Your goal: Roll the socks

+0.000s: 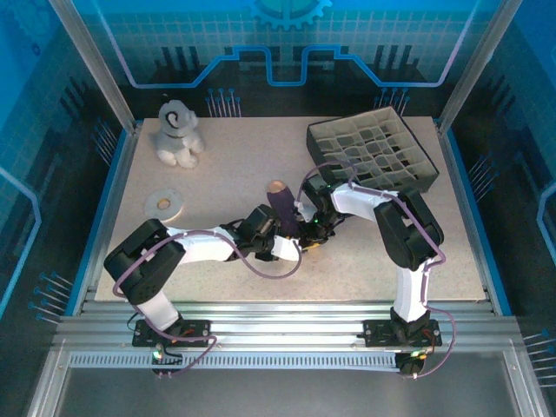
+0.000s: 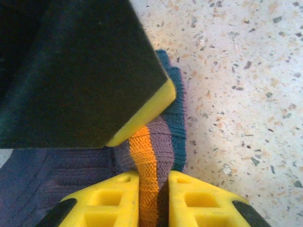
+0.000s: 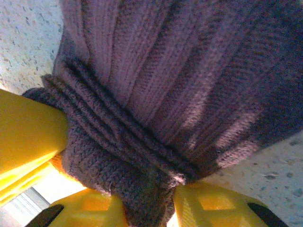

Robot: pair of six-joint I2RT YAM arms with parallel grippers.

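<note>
The purple knit socks point(image 1: 282, 211) lie bunched in the middle of the table, a tan toe point(image 1: 276, 187) pointing toward the back. My left gripper point(image 1: 280, 236) meets them from the left and my right gripper point(image 1: 304, 228) from the right. In the left wrist view my left gripper point(image 2: 154, 177) is shut on the cuff's orange band point(image 2: 144, 156), with a navy edge point(image 2: 177, 109) behind. The right gripper's finger point(image 2: 142, 113) presses the socks from above. In the right wrist view my right gripper point(image 3: 149, 194) is part open around a thick fold of the socks point(image 3: 165, 71).
A grey plush toy point(image 1: 178, 132) sits at the back left. A white ring point(image 1: 163, 204) lies left of the arms. A dark grid crate point(image 1: 372, 152) stands at the back right. Speckled table point(image 1: 234, 165) surrounds the socks.
</note>
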